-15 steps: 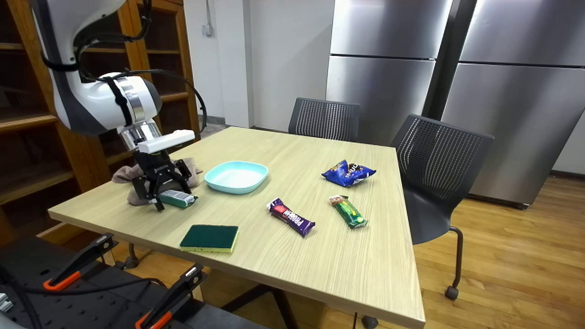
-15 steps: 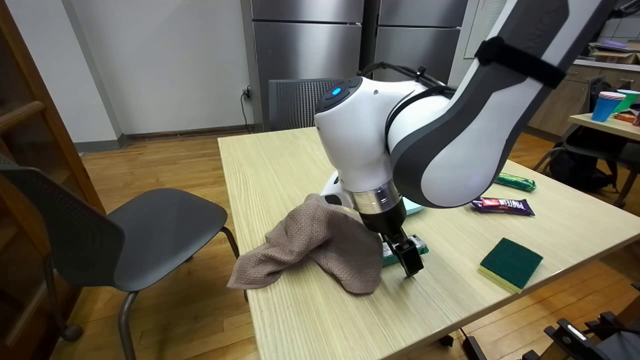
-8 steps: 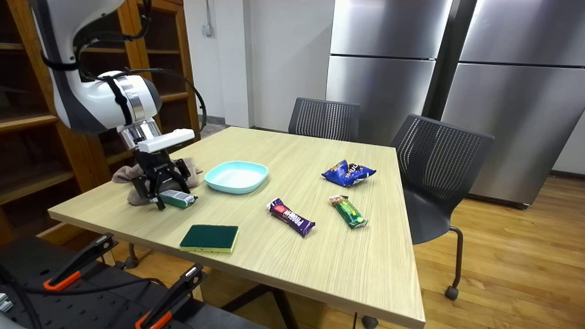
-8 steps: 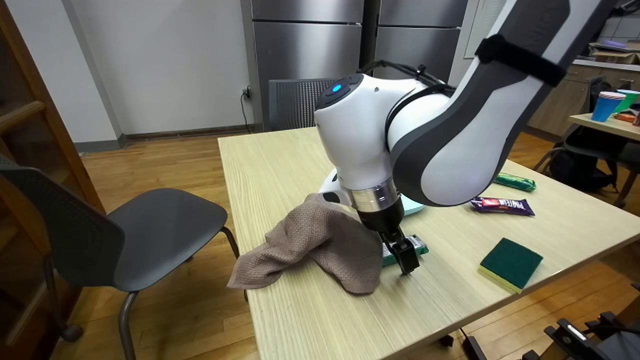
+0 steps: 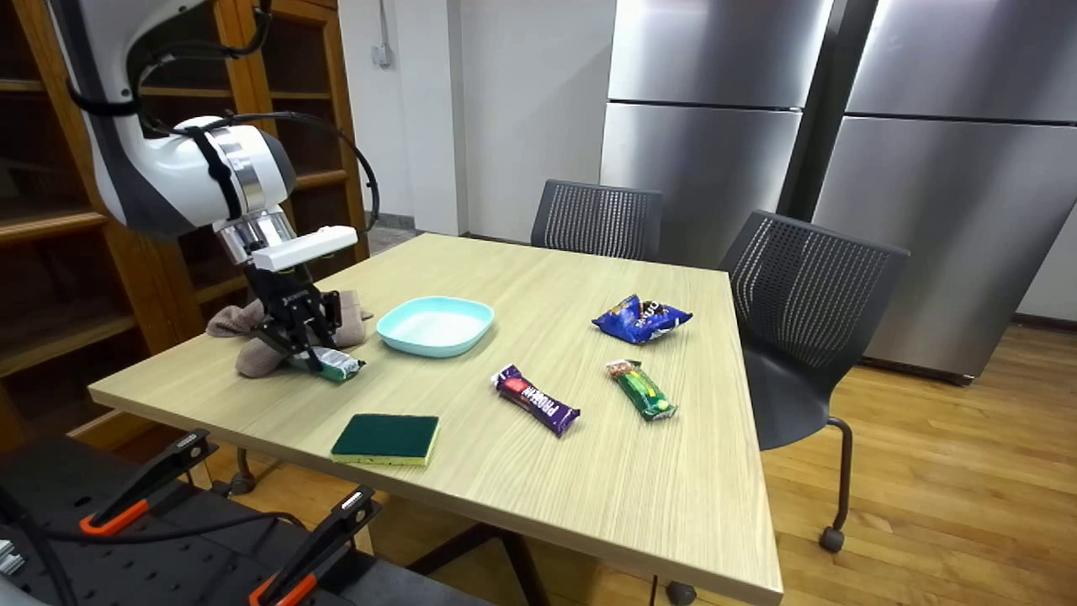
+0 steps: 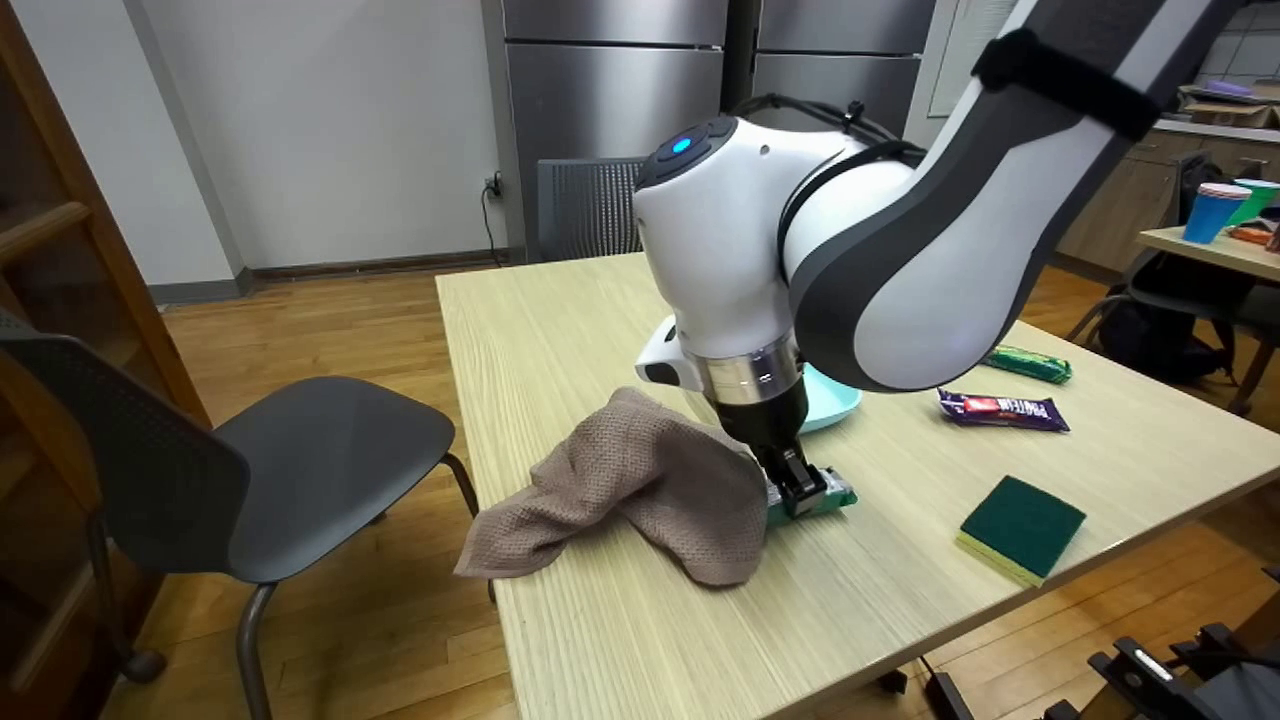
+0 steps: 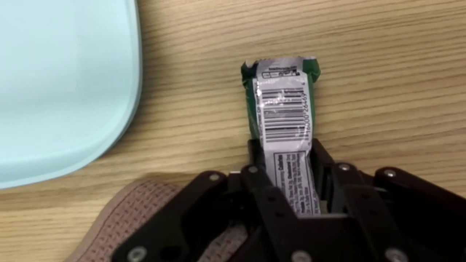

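Observation:
My gripper (image 7: 286,154) is shut on a green-and-white wrapped bar (image 7: 285,109), its fingers pressing the two long sides. The bar's barcode end points away from the gripper in the wrist view; its near end is hidden beneath the gripper. In both exterior views the bar (image 5: 341,365) lies at table level, and whether it touches the wood cannot be told. A brown towel (image 6: 630,480) lies crumpled right beside the gripper and covers part of the view of the bar. Close by stands a pale turquoise dish (image 5: 433,326), seen at the upper left in the wrist view.
Across the table (image 5: 538,278) lie a green-and-yellow sponge (image 5: 387,438), a purple protein bar (image 5: 536,401), another green bar (image 5: 642,390) and a blue snack packet (image 5: 641,321). Dark chairs (image 5: 597,220) stand at the table's edges.
The jaws have come together from wide apart onto the bar's sides. The wrist has risen slightly. Towel, dish and other items have stayed in place.

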### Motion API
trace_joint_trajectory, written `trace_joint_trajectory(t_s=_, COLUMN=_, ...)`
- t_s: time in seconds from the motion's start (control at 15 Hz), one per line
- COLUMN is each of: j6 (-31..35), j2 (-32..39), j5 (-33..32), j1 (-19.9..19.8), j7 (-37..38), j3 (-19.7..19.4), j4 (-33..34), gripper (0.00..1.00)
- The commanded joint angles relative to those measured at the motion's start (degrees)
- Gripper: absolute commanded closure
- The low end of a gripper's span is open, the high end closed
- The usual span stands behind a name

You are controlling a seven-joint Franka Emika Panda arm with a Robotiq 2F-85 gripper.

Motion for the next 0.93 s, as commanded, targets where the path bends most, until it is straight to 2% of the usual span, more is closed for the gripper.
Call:
trace_joint_trajectory(t_s=0.0, j6=1.19, j2=-4.98, j5=-1.87, j1=0.17, j7=3.01, j3=-0.28, j4=-4.3, gripper=0.91)
trace_joint_trajectory(t_s=0.53, j6=-0.67, j2=-11.02, j5=-0.86, j1=0.59, j7=6.32, j3=0.19, j4=-8.17, gripper=0.91)
trace_joint_trajectory(t_s=0.87, j6=-1.31, j2=-14.21, j5=-0.43, j1=-0.15, j7=7.86, j3=-0.37, j4=-8.23, gripper=0.91)
